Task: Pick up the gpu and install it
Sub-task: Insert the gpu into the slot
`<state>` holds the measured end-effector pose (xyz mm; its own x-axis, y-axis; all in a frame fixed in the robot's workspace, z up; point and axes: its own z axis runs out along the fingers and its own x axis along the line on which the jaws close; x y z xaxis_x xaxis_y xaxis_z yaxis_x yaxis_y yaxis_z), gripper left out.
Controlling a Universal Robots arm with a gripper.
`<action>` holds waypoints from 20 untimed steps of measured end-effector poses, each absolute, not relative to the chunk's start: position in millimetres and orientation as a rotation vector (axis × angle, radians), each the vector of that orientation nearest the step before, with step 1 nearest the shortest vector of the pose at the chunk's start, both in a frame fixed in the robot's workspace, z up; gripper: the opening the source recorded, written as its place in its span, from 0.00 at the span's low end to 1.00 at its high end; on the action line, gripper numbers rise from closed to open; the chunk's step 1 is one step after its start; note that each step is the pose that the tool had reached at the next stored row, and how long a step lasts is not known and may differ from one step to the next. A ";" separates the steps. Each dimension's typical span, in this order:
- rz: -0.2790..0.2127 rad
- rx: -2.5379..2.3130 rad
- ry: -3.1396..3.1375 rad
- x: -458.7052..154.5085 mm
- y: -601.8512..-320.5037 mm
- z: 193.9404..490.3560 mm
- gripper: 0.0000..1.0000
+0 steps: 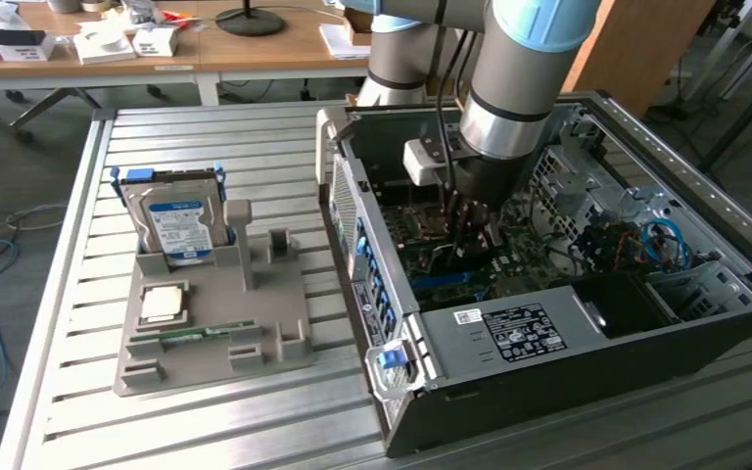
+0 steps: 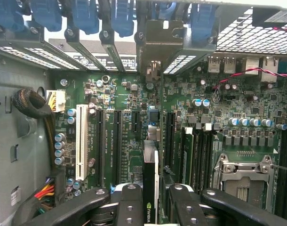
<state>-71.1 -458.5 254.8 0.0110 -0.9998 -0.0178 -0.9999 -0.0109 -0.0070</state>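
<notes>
Jaws are narrow, clamped on the gpu, one finger on each face. The card sits edge-on between them, green logo on its top edge right at the grip. It runs straight away from the jaws toward the rear slot openings. The grey metal bracket there looks like its far end, not certain.

The gpu is inside the PC case, directly over the motherboard. It lines up beside two long black expansion slots, with a white slot further off to one side. Cannot tell whether its edge is in a slot or just above one.

On the other side of the card are memory slots, then the CPU socket with its metal latch frame. Blue slot-cover clips line the rear edge. A black sleeved cable bundle and red-yellow wires sit at the case wall.

In the exterior view the arm comes down into the open case, wrist low over the board. The case lies on its side, open face up, with a labelled power supply at the near end.

At the exterior view's left of the case, a grey parts holder sits on the slatted metal surface. A hard drive stands upright in it, with a tan square chip lying flat and a green memory stick on edge just in front of that. The holder is well apart from the jaws.
</notes>
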 end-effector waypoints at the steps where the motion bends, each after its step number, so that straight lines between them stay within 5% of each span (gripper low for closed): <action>1: 0.012 -2.221 2.197 -71.1 -458.8 254.8 0.26; 20: 0.012 -2.221 2.197 -71.1 -459.3 254.6 0.26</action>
